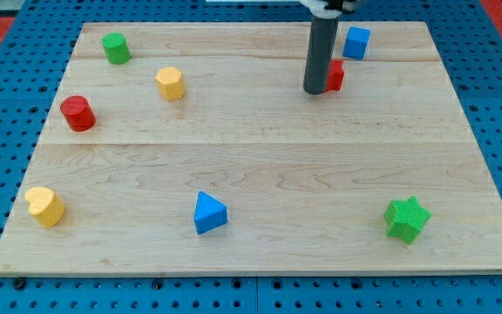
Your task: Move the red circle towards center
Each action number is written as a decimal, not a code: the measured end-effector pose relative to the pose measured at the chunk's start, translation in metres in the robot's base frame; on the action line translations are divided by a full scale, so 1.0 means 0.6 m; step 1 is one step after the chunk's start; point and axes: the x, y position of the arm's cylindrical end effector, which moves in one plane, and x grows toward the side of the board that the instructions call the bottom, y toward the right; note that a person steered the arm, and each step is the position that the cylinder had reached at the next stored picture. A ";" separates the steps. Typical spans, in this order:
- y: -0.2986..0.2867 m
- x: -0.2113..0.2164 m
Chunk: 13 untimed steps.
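Table (260,174), pale wooden board on blue pegboard, is mostly bare through its middle; blocks sit around the edges. Task looks barely started: red circle, a short red cylinder block (78,113), sits near the view's left edge, upper half, well apart from centre. Judged from this, nearly all of the push is left.

Tool is a plain dark rod with nothing to open or close, holding nothing; my tip (315,91) rests on the table at the view's upper right, touching or just beside a small red block (335,75), shape hidden behind the rod. Tip is far from the red circle, so it has to cross the board first.

Room: the path from the red circle toward centre looks open, with no block between. Yellow hexagon-like block (171,83) lies near, up and to the right of it; green cylinder (116,48) above. Blue cube (356,42) near the top edge. Green star block (407,218), blue triangle block (209,213) and yellow heart-like block (45,206) sit near the bottom edge, clear of the route.
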 end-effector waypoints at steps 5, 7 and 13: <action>-0.308 0.206; -0.417 0.234; -0.630 0.099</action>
